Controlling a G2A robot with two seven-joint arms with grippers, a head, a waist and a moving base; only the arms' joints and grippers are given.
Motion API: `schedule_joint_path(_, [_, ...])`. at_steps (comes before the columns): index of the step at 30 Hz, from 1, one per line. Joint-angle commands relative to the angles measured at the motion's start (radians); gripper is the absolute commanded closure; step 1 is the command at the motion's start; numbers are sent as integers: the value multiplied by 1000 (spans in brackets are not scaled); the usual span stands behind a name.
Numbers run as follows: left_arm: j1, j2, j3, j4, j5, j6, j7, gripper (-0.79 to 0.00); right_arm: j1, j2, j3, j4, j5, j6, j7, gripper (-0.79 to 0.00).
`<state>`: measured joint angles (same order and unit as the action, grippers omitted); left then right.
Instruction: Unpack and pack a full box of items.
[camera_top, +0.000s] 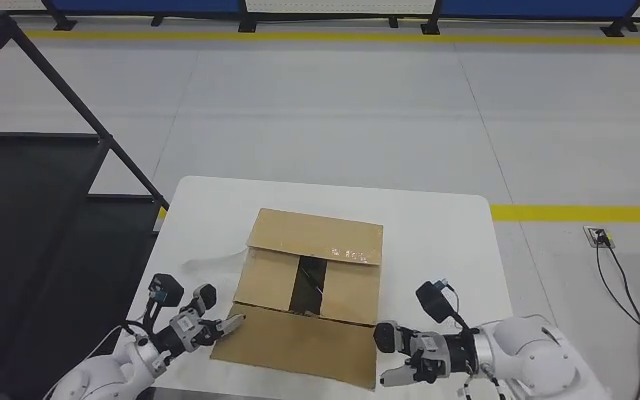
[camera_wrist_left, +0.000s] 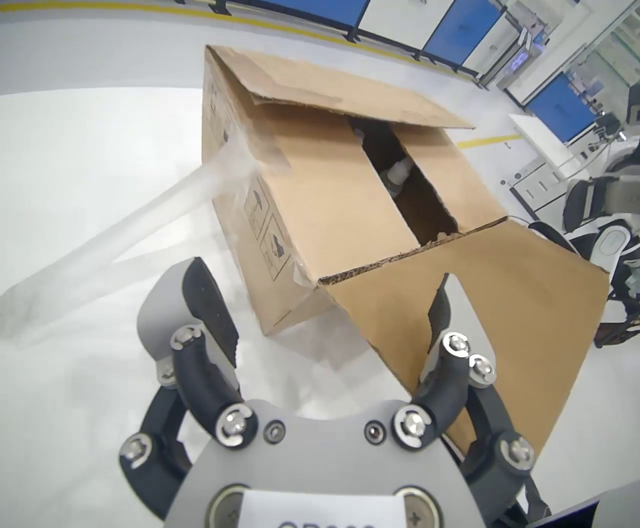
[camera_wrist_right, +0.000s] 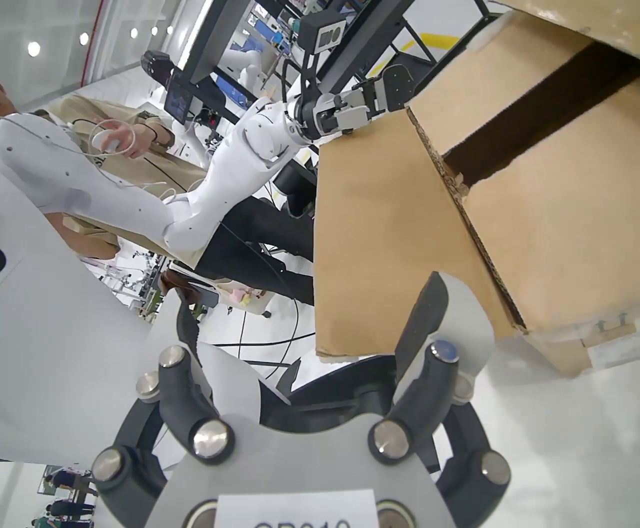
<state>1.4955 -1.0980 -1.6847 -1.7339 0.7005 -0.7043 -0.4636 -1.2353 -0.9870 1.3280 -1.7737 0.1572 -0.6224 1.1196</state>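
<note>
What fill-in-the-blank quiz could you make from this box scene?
1. The box stands on a ____ table.
2. The left claw and the right claw are both ____ and hold nothing.
3. One end of the clear tape is stuck to the ____.

Missing words: white; open; box.
</note>
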Motion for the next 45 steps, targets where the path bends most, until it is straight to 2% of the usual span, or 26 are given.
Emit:
schedule_joint_path(1, [-7, 1, 15, 7, 21, -12, 3, -785, -7, -2, 5, -3, 13, 65, -71, -785])
schedule_joint_path(3, [-12, 2, 28, 9, 49, -20, 12, -785, -4, -3, 20, 1, 12, 146, -135, -785])
schedule_joint_path(14, [-19, 5, 86, 25, 131, -30, 67, -785, -7, -4, 20, 6, 23, 156, -148, -785])
schedule_joint_path(20, [-25, 6, 110, 27, 145, -37, 89, -785, 33, -28, 16, 97, 370, 418, -378, -785])
schedule_joint_path(22, [-26, 7, 116, 24, 148, -36, 94, -785, 57, -32, 22, 121, 413, 483, -436, -785])
schedule_joint_path(31, [-21, 10, 145, 8, 166, -29, 108, -785, 56, -32, 21, 121, 412, 484, -440, -785])
schedule_joint_path(34, [-19, 11, 156, 2, 171, -24, 115, -785, 63, -36, 7, 125, 425, 558, -463, -785])
schedule_joint_path(37, [-16, 11, 165, -5, 177, -18, 121, -785, 95, -36, -5, 142, 415, 682, -456, -785])
schedule_joint_path(45, [-13, 15, 169, -4, 177, -7, 138, -785, 184, -57, -74, 207, 458, 776, -492, -785])
